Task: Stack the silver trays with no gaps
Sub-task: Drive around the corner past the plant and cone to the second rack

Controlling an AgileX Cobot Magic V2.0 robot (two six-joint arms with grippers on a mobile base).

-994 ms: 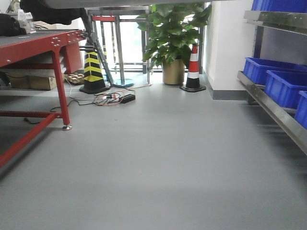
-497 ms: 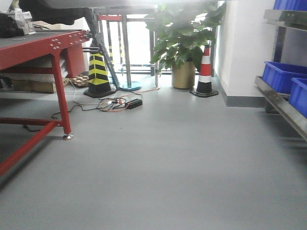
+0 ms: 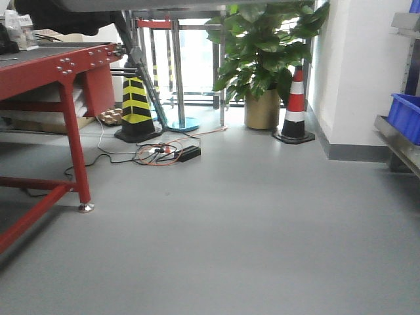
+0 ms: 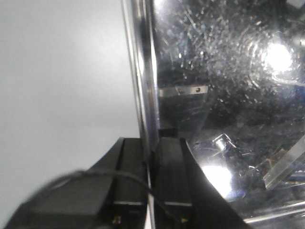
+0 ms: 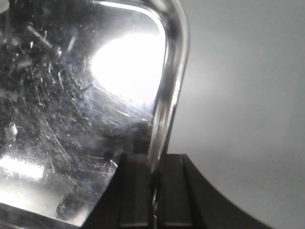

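Left wrist view: the left gripper point(image 4: 151, 149) is seen at 6 o'clock. Its 2 black fingers point(image 4: 131, 167) are closed together on the thin rim of a silver tray point(image 4: 228, 95), 1 finger on each side of the rim. The rim runs from the fingers up toward 12 o'clock. The scratched, mirror-like tray surface takes up the frame from 12 to 5 o'clock. Grey floor point(image 4: 57, 71) is seen from 7 to 11 o'clock. A dark cable point(image 4: 119, 174) is draped across the gripper body.

Right wrist view: the right gripper point(image 5: 153, 167) is seen at 6 o'clock, its fingers pinched on the tray rim in the same manner. The silver tray point(image 5: 71, 95) occupies 7 to 12 o'clock, and 1 rounded corner is noted near 12 o'clock. A bright light is reflected in the tray. It cannot be told whether both grippers hold 1 tray or separate trays.

Front view: no gripper is identified. A red table point(image 3: 65, 65) stands at 9 to 10 o'clock. A yellow-black cone point(image 3: 136, 108) is at 11 o'clock, with tangled cables point(image 3: 164, 152) on the floor just beside it. A potted plant point(image 3: 266, 52) is at 1 o'clock, with an orange-white cone point(image 3: 295, 108) just beside it. A blue bin point(image 3: 407, 115) sits on a steel shelf rail point(image 3: 397, 141) at 3 o'clock.
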